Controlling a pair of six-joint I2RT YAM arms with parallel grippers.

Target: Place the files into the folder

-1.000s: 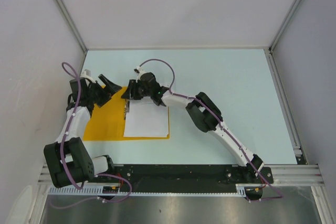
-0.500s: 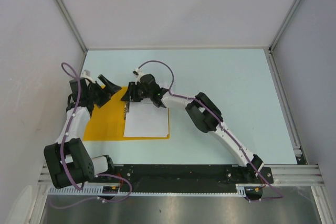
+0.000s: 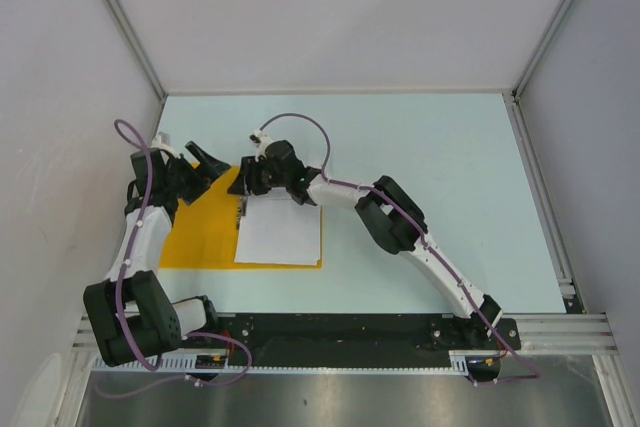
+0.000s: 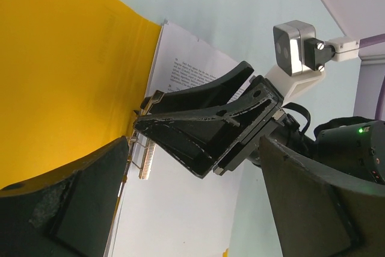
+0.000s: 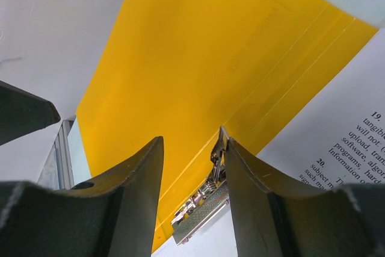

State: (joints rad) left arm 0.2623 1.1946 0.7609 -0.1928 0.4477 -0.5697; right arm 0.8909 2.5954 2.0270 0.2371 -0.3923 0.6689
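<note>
**Open folder holds the sheets; right gripper sits at the spine clamp**

From the top camera, the folder [image 3: 195, 237] lies opened flat on the pale table [image 3: 420, 147], toward the left. Spread like this, its long axis runs left to right, and the spine runs near to far through the middle. The files [image 3: 280, 237] rest as a white stack on the folder's right-hand half. Their left edge lies along the spine and their long side is parallel to it. The right gripper [image 3: 245, 179] is down over the far end of the spine, at the stack's far left corner. The left gripper [image 3: 205, 165] hangs just beside it, over the far edge of the folder's bare left half.

In the left wrist view, the left gripper [image 4: 192, 148] is spread wide, with its dark fingers [image 4: 78, 203] at the two lower corners and nothing between them. The yellow folder [image 4: 60, 58] fills the left side, and the files [image 4: 174, 221] lie against the fold with printed lines at their far end. The right gripper [image 4: 141, 112] points its tapering tips at a small metal clamp [image 4: 146, 154] on the spine.

In the right wrist view, the right gripper [image 5: 192, 148] is about half open. The clamp [image 5: 201, 209] stands up in the gap, and its lever is close against one finger. The fingers do not pinch it. The folder [image 5: 198, 58] stretches away behind, and a corner of the files [image 5: 337, 130] with numbered text is at the right.
</note>
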